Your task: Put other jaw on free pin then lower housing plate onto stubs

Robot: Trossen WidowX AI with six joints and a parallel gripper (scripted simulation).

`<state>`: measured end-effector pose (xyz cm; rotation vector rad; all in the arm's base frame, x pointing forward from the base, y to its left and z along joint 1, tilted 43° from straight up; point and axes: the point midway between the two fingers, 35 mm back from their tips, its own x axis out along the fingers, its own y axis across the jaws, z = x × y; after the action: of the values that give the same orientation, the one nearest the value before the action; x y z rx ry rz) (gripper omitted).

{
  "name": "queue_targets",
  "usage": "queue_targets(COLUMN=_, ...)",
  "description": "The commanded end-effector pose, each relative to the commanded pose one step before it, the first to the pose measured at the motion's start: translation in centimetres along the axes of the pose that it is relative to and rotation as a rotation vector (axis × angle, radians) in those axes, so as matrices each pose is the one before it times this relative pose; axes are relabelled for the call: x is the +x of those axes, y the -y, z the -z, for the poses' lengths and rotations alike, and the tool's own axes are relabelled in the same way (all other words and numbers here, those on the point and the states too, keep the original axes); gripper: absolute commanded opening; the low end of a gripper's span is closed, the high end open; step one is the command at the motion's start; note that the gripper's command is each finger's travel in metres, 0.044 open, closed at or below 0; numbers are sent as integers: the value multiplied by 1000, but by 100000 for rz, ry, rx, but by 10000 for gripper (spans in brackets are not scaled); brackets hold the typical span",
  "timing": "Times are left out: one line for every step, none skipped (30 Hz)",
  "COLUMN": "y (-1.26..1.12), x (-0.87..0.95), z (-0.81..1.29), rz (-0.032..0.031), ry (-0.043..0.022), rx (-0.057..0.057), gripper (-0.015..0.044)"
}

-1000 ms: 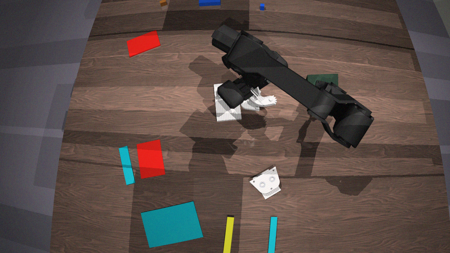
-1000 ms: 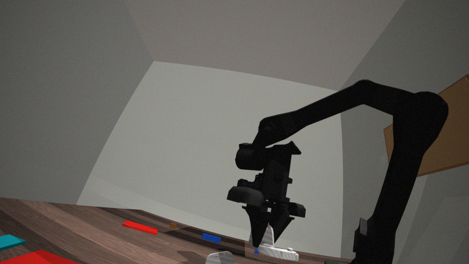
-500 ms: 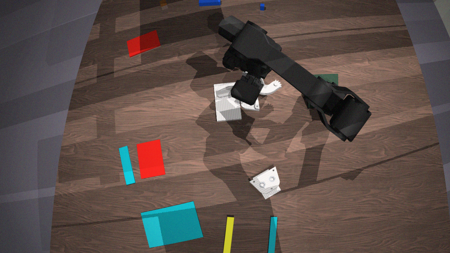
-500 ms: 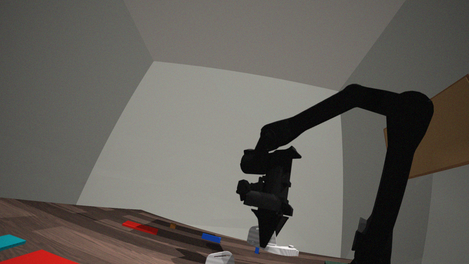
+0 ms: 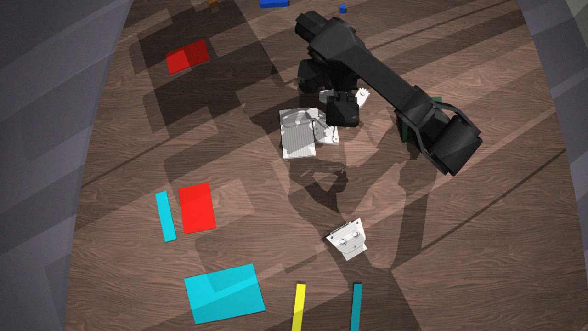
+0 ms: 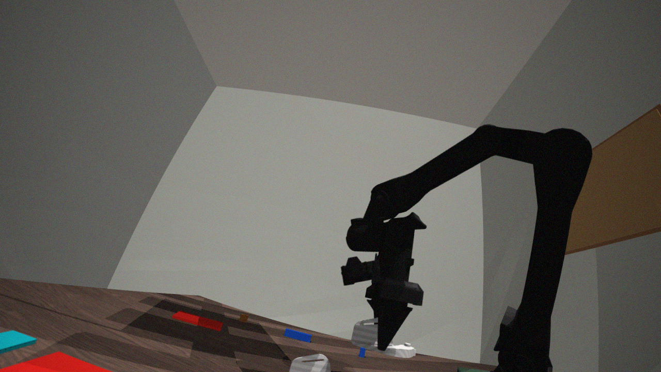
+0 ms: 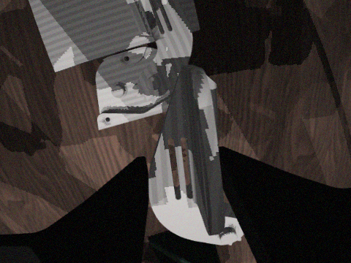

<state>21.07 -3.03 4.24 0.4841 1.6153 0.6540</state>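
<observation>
My gripper (image 6: 382,346) (image 7: 180,160) is shut on the loose white jaw (image 5: 362,98) (image 6: 400,351) (image 7: 179,220), gripping its upright slotted plate. Its toothed end points away from the white base (image 5: 298,141) (image 7: 84,33). The jaw is beside the base, off the free pin (image 5: 327,131) (image 7: 118,89). The mounted jaw (image 5: 306,113) (image 6: 310,363) (image 7: 177,40) is at the base's far side; its gear end is in shadow and partly hidden. The housing plate (image 5: 349,242) lies apart, with two round features on it. My fingertips are hidden in the top view.
A dark green block (image 5: 436,99) is beside the arm's base. Red tiles (image 5: 197,208) (image 6: 198,320), cyan tiles (image 5: 225,294) (image 6: 13,340), a yellow strip (image 5: 299,304) and a teal strip (image 5: 356,306) lie around. Blue pieces (image 5: 274,3) (image 6: 297,335) are at the far side.
</observation>
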Motion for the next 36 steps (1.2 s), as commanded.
queue_targets(y=333, x=248, z=325, rz=-545, ry=-975, rx=-4085, gripper=134)
queue_targets(y=0, x=0, z=0, rz=0, ry=0, rx=0, gripper=134)
queue_targets(y=0, x=0, z=0, rz=0, ry=0, rx=0, gripper=134)
queue_targets(y=0, x=0, z=0, rz=0, ry=0, rx=0, gripper=134)
queue_targets(y=0, x=0, z=0, rz=0, ry=0, rx=0, gripper=134)
queue_targets(y=0, x=0, z=0, rz=0, ry=0, rx=0, gripper=134)
queue_targets(y=0, x=0, z=0, rz=0, ry=0, rx=0, gripper=134)
queue_targets(y=0, x=0, z=0, rz=0, ry=0, rx=0, gripper=134)
queue_targets(y=0, x=0, z=0, rz=0, ry=0, rx=0, gripper=134)
queue_targets(y=0, x=0, z=0, rz=0, ry=0, rx=0, gripper=134)
queue_targets(y=0, x=0, z=0, rz=0, ry=0, rx=0, gripper=134)
queue_targets(y=0, x=0, z=0, rz=0, ry=0, rx=0, gripper=134)
queue_targets(y=0, x=0, z=0, rz=0, ry=0, rx=0, gripper=134)
queue_targets(y=0, x=0, z=0, rz=0, ry=0, rx=0, gripper=134)
queue_targets(y=0, x=0, z=0, rz=0, ry=0, rx=0, gripper=134)
queue_targets(y=0, x=0, z=0, rz=0, ry=0, rx=434, gripper=134)
queue_targets(y=0, x=0, z=0, rz=0, ry=0, rx=1085, gripper=134)
queue_targets(y=0, x=0, z=0, rz=0, ry=0, rx=434, gripper=134)
queue_targets(y=0, x=0, z=0, rz=0, ry=0, rx=0, gripper=134)
queue_targets(y=0, x=0, z=0, rz=0, ry=0, rx=0, gripper=134)
queue_targets(y=0, x=0, z=0, rz=0, ry=0, rx=0, gripper=134)
queue_targets(y=0, x=0, z=0, rz=0, ry=0, rx=0, gripper=134)
queue_targets(y=0, x=0, z=0, rz=0, ry=0, rx=0, gripper=134)
queue_targets(y=0, x=0, z=0, rz=0, ry=0, rx=0, gripper=134)
queue_targets(y=0, x=0, z=0, rz=0, ry=0, rx=0, gripper=134)
queue_targets(y=0, x=0, z=0, rz=0, ry=0, rx=0, gripper=134)
queue_targets(y=0, x=0, z=0, rz=0, ry=0, rx=0, gripper=134)
queue_targets(y=-22, x=-6, z=-43, rz=15, ry=4, rx=4, gripper=134)
queue_targets(y=-66, x=-17, z=-129, rz=45, ry=13, rx=11, gripper=134)
queue_targets(y=-112, x=-27, z=-214, rz=72, ry=21, rx=17, gripper=134)
queue_targets(y=-139, x=-31, z=-260, rz=82, ry=26, rx=18, gripper=134)
queue_targets(y=-144, x=-29, z=-259, rz=76, ry=26, rx=16, gripper=134)
queue_targets(y=-148, x=-27, z=-258, rz=69, ry=25, rx=14, gripper=134)
queue_targets(y=-152, x=-25, z=-258, rz=63, ry=25, rx=12, gripper=134)
queue_targets(y=-157, x=-23, z=-257, rz=56, ry=25, rx=10, gripper=134)
queue_targets(y=-161, x=-21, z=-256, rz=50, ry=24, rx=7, gripper=134)
